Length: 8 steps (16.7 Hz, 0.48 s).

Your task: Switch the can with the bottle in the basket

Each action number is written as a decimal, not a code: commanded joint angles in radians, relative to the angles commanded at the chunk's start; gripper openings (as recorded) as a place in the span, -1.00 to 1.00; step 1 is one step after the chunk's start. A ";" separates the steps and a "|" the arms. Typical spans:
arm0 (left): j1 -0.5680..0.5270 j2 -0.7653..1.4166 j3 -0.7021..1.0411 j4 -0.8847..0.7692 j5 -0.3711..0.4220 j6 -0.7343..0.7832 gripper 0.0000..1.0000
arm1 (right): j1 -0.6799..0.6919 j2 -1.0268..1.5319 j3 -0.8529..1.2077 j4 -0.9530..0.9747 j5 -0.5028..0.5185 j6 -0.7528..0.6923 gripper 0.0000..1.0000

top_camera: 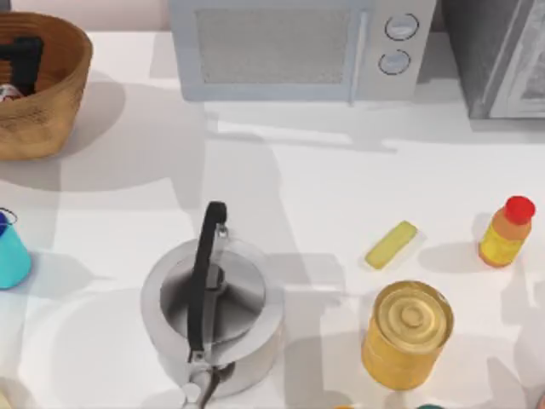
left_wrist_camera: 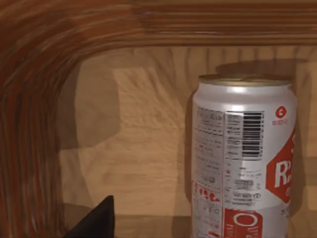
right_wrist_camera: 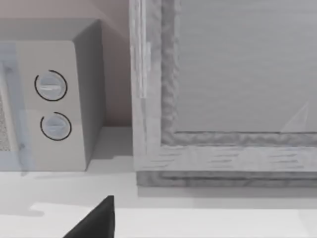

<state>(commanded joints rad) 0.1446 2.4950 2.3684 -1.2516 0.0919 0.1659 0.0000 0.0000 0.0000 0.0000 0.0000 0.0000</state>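
The left claw (top_camera: 21, 60) is reaching down inside the basket (top_camera: 60, 94) at the worktop's ten o'clock corner, how wide I cannot tell, with the can (left_wrist_camera: 242, 158) standing upright on the basket floor close in front of it. Out at three o'clock the bottle (top_camera: 507, 232) is standing beside a yellow bar (top_camera: 391, 244), a gold tin (top_camera: 407, 334) sitting at five o'clock.

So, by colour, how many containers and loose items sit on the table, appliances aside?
Brown: 1, round woven wicker basket
White and red: 1, slim can inside it
Yellow-orange: 1, red-capped plastic bottle
Yellow: 1, flat bar
Gold: 1, large tin can
Silver: 1, kettle
Teal: 1, cup
Total: 7, plus at least four more barely in view at the edges
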 joint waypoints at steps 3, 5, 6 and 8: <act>0.000 0.000 0.000 0.000 0.000 0.000 1.00 | 0.000 0.000 0.000 0.000 0.000 0.000 1.00; -0.006 0.002 -0.005 0.005 -0.001 -0.001 1.00 | 0.000 0.000 0.000 0.000 0.000 0.000 1.00; -0.005 0.006 -0.012 0.018 -0.001 -0.003 1.00 | 0.000 0.000 0.000 0.000 0.000 0.000 1.00; -0.005 0.023 -0.039 0.062 -0.001 -0.006 1.00 | 0.000 0.000 0.000 0.000 0.000 0.000 1.00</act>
<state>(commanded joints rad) 0.1394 2.5176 2.3299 -1.1899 0.0911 0.1603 0.0000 0.0000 0.0000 0.0000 0.0000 0.0000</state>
